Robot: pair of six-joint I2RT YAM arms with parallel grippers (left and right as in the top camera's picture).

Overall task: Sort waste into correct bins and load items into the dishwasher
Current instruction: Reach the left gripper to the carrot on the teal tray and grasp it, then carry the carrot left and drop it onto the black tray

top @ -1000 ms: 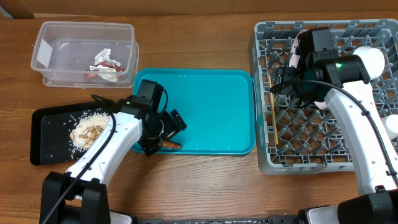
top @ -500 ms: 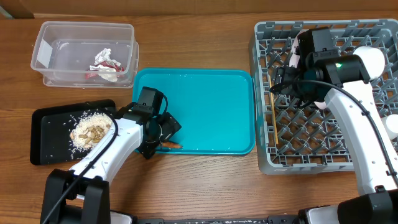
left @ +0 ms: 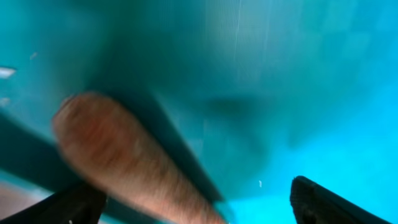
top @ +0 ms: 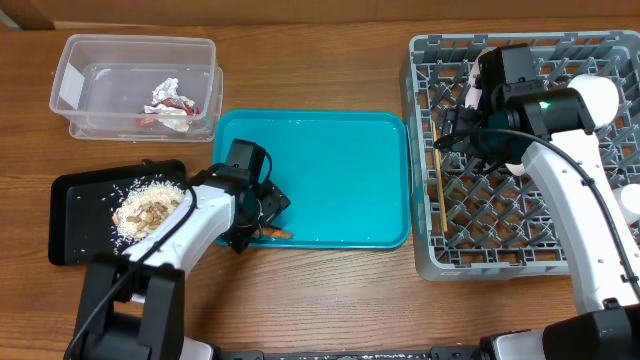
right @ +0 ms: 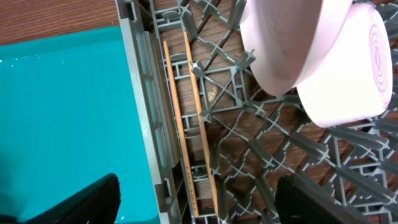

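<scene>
The orange carrot piece point(top: 274, 233) lies at the front left edge of the teal tray point(top: 340, 170). My left gripper point(top: 260, 222) is low over it and open; in the left wrist view the carrot point(left: 124, 162) lies between the spread fingers point(left: 196, 202). My right gripper point(top: 462, 135) hangs open and empty over the left side of the grey dish rack point(top: 520, 250). The chopsticks point(right: 193, 124) lie in the rack below it point(right: 205, 205). The pink bowl point(right: 311, 56) stands in the rack. The red wrapper point(top: 150, 118) and white tissue point(top: 165, 92) lie in the clear tub point(top: 75, 60). Food scraps point(top: 145, 207) sit on the black tray point(top: 80, 240).
A white bowl point(top: 630, 200) shows at the rack's right edge. The teal tray sits between the bins and the rack. Bare wooden table runs along the front.
My left gripper has shifted slightly left and lower beside the carrot piece. The right arm has not moved.
</scene>
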